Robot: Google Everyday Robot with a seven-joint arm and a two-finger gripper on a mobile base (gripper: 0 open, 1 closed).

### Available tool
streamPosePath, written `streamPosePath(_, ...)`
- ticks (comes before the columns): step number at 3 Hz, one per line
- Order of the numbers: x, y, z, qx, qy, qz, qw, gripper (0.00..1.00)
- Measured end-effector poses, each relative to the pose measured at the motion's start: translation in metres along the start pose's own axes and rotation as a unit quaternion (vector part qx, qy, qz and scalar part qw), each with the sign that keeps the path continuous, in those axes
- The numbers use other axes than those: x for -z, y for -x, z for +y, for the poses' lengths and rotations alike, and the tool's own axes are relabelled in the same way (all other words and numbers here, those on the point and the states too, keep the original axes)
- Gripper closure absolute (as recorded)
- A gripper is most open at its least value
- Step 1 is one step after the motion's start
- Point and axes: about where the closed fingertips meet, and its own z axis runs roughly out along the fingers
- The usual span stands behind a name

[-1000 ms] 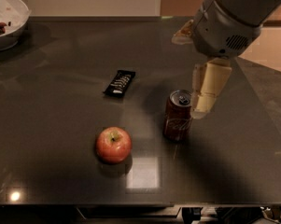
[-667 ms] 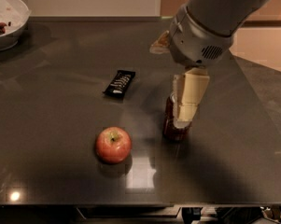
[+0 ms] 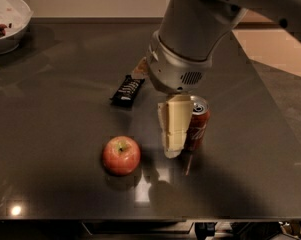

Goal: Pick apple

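Note:
A round red apple (image 3: 121, 155) with a yellow-green patch around its stem sits on the dark table (image 3: 55, 134), front and left of centre. My gripper (image 3: 172, 153) hangs from the grey arm, pointing down, to the right of the apple and a little above the table. It is apart from the apple by about one apple width. It stands in front of a red cola can (image 3: 198, 123) and partly hides it.
A black snack bar (image 3: 127, 90) lies behind the apple. A white bowl (image 3: 5, 24) with some food stands at the far left corner. The table's front edge runs just below the apple. A light floor shows beyond the right edge.
The arm and gripper have swung left and toward the front, from beside the can's right to in front of it, closer to the apple. The apple, can and bar have not moved.

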Motion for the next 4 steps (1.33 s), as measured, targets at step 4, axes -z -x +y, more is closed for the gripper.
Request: streamPosePath(4, -0.078, 0.046, 0.030, 0.064, 0.061, 0.032, 0.9956, 0.00)
